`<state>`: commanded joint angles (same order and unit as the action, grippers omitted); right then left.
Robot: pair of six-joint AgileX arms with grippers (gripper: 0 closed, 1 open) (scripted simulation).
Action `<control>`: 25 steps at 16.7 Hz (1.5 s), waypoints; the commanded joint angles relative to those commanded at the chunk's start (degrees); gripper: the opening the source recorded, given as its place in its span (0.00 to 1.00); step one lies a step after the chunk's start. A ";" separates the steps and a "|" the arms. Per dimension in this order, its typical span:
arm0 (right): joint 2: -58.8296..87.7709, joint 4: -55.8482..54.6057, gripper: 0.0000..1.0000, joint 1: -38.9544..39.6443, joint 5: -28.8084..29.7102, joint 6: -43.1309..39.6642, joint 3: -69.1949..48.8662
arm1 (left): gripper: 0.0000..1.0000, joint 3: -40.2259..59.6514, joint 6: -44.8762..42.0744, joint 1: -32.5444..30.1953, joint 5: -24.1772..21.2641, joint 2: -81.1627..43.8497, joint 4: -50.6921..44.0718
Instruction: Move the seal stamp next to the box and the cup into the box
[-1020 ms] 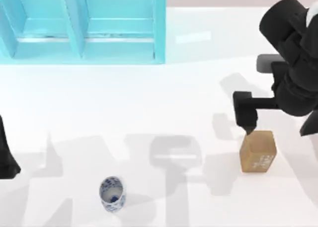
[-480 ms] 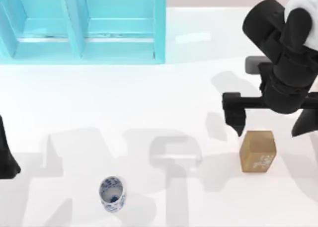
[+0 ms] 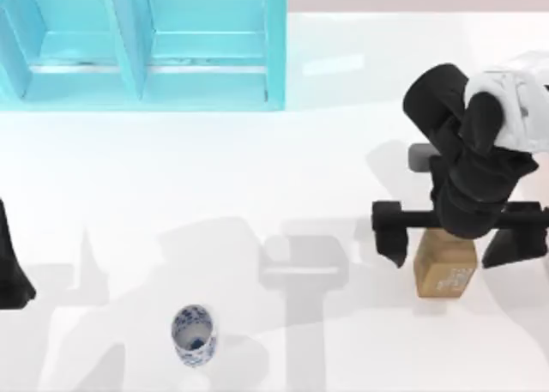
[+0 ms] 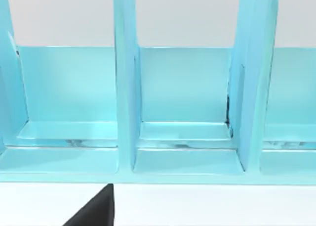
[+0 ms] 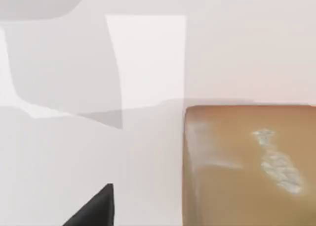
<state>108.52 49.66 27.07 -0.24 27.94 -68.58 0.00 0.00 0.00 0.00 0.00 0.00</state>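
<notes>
The seal stamp, a tan block with pale characters, stands on the table at the right. My right gripper hangs straight over it, open wide, one finger on either side of the block and apart from it. The right wrist view has the stamp close up beside one black fingertip. At the front left stands the cup, white with a blue pattern, upright and untouched. The teal box sits at the back left. My left arm is parked at the left edge.
The left wrist view looks into the box's compartments, split by upright teal dividers, with one black fingertip in the corner. White tabletop lies between the cup, the stamp and the box.
My right arm has swung left and forward, so its open fingers now straddle the stamp instead of standing behind it. The stamp and cup have not moved.
</notes>
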 joint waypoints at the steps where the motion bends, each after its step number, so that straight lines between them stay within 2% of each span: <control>1: 0.44 -1.01 1.00 0.04 0.00 0.04 0.80 | 1.00 0.00 0.00 0.00 0.00 0.00 0.00; 5: 0.61 -1.41 1.00 0.05 0.00 0.06 1.15 | 1.00 0.00 0.00 0.00 0.00 0.00 0.00; 18: 0.61 -1.41 0.02 0.05 0.00 0.06 1.15 | 1.00 0.00 0.00 0.00 0.00 0.00 0.00; 25: 0.61 -1.41 0.00 0.05 0.00 0.06 1.15 | 1.00 0.00 0.00 0.00 0.00 0.00 0.00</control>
<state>109.13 48.26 27.12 -0.24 27.99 -67.43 0.00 0.00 0.00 0.00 0.00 0.00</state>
